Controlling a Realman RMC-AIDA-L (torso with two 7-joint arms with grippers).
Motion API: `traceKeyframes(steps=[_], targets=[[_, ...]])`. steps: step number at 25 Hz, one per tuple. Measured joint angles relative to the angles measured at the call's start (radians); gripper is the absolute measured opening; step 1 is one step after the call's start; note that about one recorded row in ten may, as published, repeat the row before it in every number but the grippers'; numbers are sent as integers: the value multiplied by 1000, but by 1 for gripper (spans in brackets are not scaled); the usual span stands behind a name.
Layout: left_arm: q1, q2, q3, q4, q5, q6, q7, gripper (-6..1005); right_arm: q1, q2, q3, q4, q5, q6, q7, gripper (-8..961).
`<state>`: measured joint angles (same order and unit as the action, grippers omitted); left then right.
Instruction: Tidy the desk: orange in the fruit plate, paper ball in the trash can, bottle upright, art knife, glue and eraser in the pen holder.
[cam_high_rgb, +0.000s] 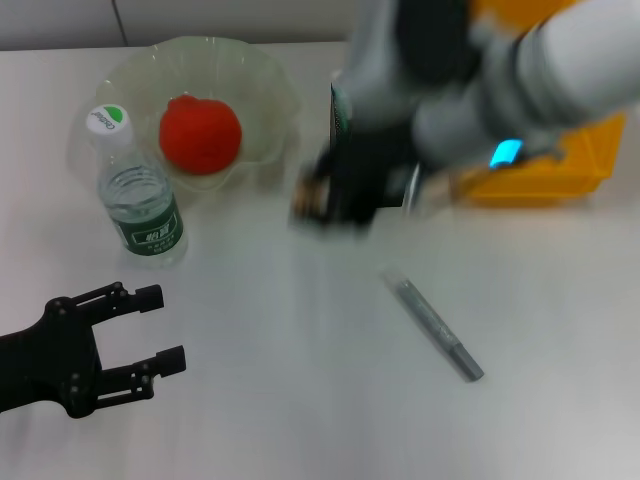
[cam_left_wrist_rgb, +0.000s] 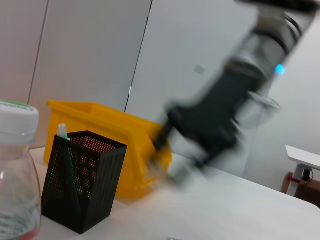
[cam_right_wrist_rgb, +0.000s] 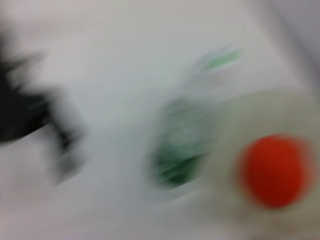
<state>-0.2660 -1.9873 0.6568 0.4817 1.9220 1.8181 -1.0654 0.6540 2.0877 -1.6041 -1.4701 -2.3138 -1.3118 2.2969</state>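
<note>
The orange (cam_high_rgb: 200, 132) lies in the pale green fruit plate (cam_high_rgb: 270, 80) at the back left. Just in front of the plate, the bottle (cam_high_rgb: 140, 195) stands upright with its white cap on. A grey art knife (cam_high_rgb: 435, 328) lies flat on the table right of centre. My right gripper (cam_high_rgb: 325, 200) is a blur in motion well above the table in front of the black mesh pen holder (cam_left_wrist_rgb: 82, 185), which holds a green-and-white stick (cam_left_wrist_rgb: 64, 135). My left gripper (cam_high_rgb: 160, 328) rests open and empty at the front left. Paper ball and eraser are out of view.
A yellow bin (cam_high_rgb: 560, 170) stands at the back right, just to the right of the pen holder (cam_high_rgb: 340, 110). The right arm (cam_high_rgb: 470, 80) reaches in from the upper right and hides most of the holder. In the right wrist view, orange (cam_right_wrist_rgb: 274, 170) and bottle (cam_right_wrist_rgb: 185, 145) are smeared.
</note>
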Motion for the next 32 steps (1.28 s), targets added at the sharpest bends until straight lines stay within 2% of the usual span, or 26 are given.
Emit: traceKeyframes(steps=[2,3,4,5,7,9,16,19,21,22,23,25,27,28,29,30,32], targets=[[0,0,1,0,0,1,-2,798,-29,-1,92,14,-5,152,-3,426],[0,0,1,0,0,1,-2,798,-29,-1,92,14,-5,152,-3,430],[1,0,1,0,0,2,-2,798,-37,-3,108,47,-10,247,-3,434],[1,0,1,0,0,2,-2,798,-37,-3,108,47,-10,247,-3,437],[0,-1,1,0,0,8,-5,798,-40,-3,107,102,-11,347,-4,445],[-2,0,0,0,-1,20,-5,798,-41,-3,102,126,-10,390,-4,452],[-8,2,-3,5,-5,35,-6,798,-44,-2,99,130,-6,400,-1,498],[-10,3,-3,8,-6,39,-7,798,-52,-1,106,98,-9,353,0,538],[-11,3,-4,8,-6,43,-7,798,-59,0,130,56,-12,267,4,551],[-13,4,-6,9,-7,46,-7,798,-58,-1,168,1,-19,136,23,550],[-13,4,-6,9,-7,46,-7,798,-58,-1,168,1,-19,136,23,550],[-15,4,-9,10,-7,49,-7,798,-38,-4,201,-43,-59,-19,79,549],[-20,4,-11,11,-8,52,-9,798,5,-6,215,-74,-176,-230,188,549],[-20,4,-11,11,-8,52,-9,798,5,-6,215,-74,-176,-230,188,548],[-21,4,-11,11,-7,52,-9,798,17,-4,184,-72,-242,-300,236,548],[-23,4,-12,11,-7,52,-10,798,17,-4,184,-72,-242,-300,236,548],[-25,4,-13,12,-8,52,-10,798,17,-1,97,-41,-286,-310,285,547]])
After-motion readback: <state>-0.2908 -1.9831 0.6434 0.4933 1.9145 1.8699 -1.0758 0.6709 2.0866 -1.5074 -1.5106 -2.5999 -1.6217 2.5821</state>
